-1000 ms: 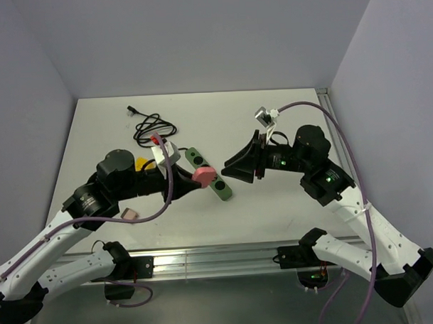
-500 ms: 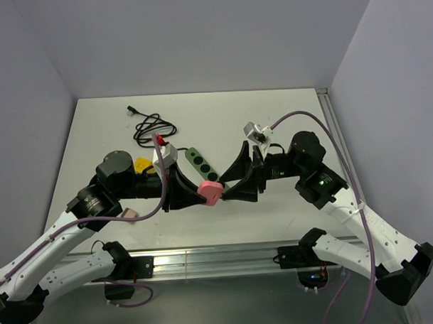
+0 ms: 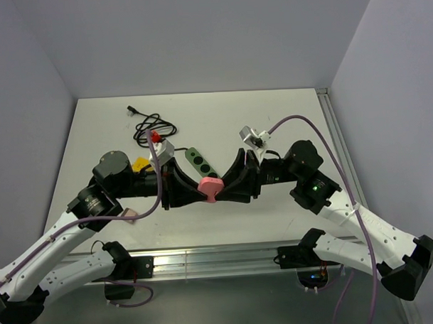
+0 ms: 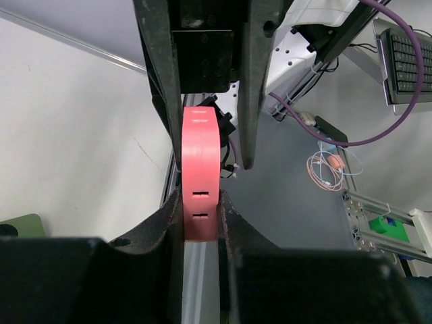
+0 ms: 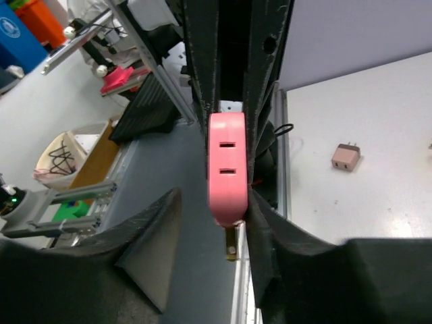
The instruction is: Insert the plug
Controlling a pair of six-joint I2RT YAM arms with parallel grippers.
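Note:
The pink plug [image 3: 209,186] hangs above the table's near middle, held in my left gripper [image 3: 202,188], which is shut on its flat sides. In the left wrist view the plug [image 4: 200,172] sits clamped between my fingers [image 4: 174,216]. My right gripper [image 3: 226,184] faces it, open, with its jaws on either side of the plug. In the right wrist view the plug [image 5: 227,165] rests against one finger [image 5: 264,223], the other finger stands apart, and a brass prong [image 5: 231,244] points down. The green power strip [image 3: 198,160] lies behind the grippers.
A coiled black cable [image 3: 153,126] lies at the back left. A yellow object [image 3: 140,164] sits beside my left wrist. A small pink adapter [image 3: 130,215] lies near the front left edge and also shows in the right wrist view [image 5: 345,156]. An aluminium rail [image 3: 220,258] runs along the near edge.
My left gripper has carried the pink plug a little toward the near edge. My right gripper has swung left and closed in around the plug.

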